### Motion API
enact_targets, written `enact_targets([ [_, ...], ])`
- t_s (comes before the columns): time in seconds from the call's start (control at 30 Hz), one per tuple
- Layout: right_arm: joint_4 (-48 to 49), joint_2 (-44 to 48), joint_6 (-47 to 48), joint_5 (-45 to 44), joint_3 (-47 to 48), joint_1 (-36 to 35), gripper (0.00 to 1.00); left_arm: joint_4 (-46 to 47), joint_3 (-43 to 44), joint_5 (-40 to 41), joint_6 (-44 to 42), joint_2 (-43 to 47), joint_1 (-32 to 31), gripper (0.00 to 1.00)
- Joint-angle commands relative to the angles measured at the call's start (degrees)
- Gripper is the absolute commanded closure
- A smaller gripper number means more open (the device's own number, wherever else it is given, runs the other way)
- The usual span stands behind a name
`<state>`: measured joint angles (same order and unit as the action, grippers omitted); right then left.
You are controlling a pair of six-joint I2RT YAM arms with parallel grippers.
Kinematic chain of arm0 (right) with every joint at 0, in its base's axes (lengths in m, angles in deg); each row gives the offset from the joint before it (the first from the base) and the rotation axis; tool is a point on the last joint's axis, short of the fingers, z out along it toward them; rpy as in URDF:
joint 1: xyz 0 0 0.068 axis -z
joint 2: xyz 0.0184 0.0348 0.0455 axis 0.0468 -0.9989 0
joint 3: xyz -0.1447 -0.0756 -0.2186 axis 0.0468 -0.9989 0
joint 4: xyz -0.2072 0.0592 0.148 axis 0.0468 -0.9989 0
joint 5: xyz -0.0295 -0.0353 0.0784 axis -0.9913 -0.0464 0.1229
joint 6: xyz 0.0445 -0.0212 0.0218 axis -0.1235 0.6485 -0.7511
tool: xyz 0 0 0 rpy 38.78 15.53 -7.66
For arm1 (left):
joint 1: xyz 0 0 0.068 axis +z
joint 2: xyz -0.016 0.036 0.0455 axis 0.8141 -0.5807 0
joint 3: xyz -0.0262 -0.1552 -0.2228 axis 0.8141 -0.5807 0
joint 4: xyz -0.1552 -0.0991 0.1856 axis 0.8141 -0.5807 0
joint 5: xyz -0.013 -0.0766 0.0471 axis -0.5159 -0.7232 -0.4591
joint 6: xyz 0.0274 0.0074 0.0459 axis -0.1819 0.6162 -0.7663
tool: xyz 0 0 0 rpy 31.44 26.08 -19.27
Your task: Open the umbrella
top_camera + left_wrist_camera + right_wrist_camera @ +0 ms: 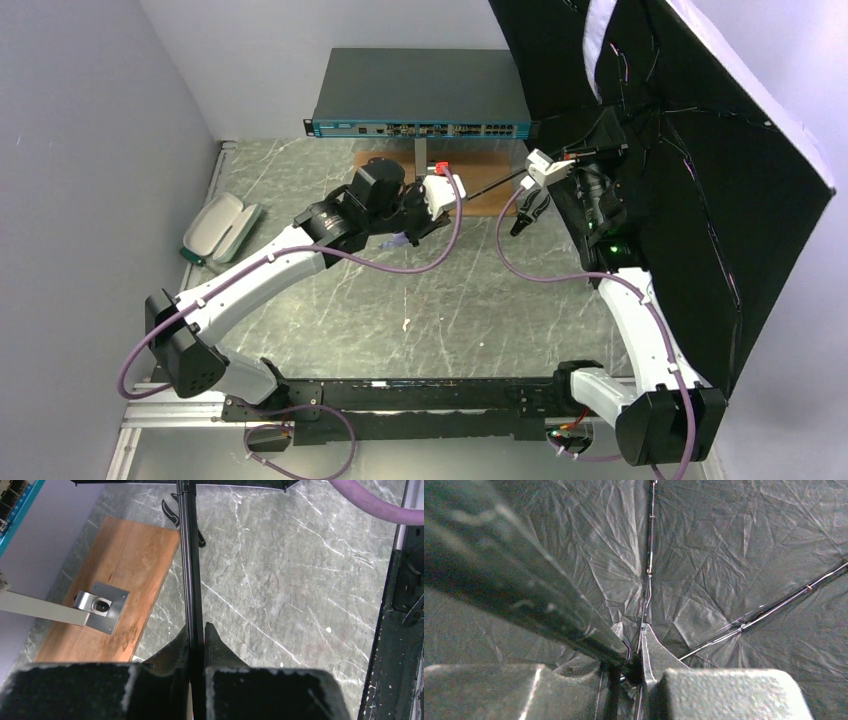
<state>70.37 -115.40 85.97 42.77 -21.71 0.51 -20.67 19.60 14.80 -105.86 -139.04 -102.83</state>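
The umbrella (700,180) stands spread at the right, its black lining toward the top camera and a pale outer edge (790,130) along its rim. Its thin dark shaft (495,185) runs left from the canopy to my left gripper (455,203). In the left wrist view that gripper (197,627) is shut on the shaft (192,570), which runs straight ahead between the fingers. My right gripper (630,630) is inside the canopy, jaws close around the dark shaft (524,580), with ribs (649,555) spreading over the lining behind. The handle is hidden.
A teal network switch (420,100) sits at the back. A wooden board (115,580) with a metal bracket (102,605) lies under the shaft. A pale grey-green case (220,228) rests by the left wall. The canopy fills the right side up to the wall.
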Motion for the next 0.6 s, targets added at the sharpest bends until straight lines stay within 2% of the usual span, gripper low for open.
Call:
enact_targets([
  [0.0, 4.74, -4.66, -4.43, -30.79, 3.4, 7.56, 0.93, -10.46, -0.48, -12.46, -6.58, 6.54, 0.03, 1.0],
  [0.07, 7.34, -7.13, -3.89, -31.83, 4.48, 9.46, 0.97, -11.84, -1.09, -12.2, -7.6, 7.21, 0.1, 1.0],
  [0.57, 8.48, -16.0, -8.21, -33.16, 16.44, 22.8, 0.96, -19.13, -8.43, -9.38, -12.54, 11.85, 1.71, 1.0],
])
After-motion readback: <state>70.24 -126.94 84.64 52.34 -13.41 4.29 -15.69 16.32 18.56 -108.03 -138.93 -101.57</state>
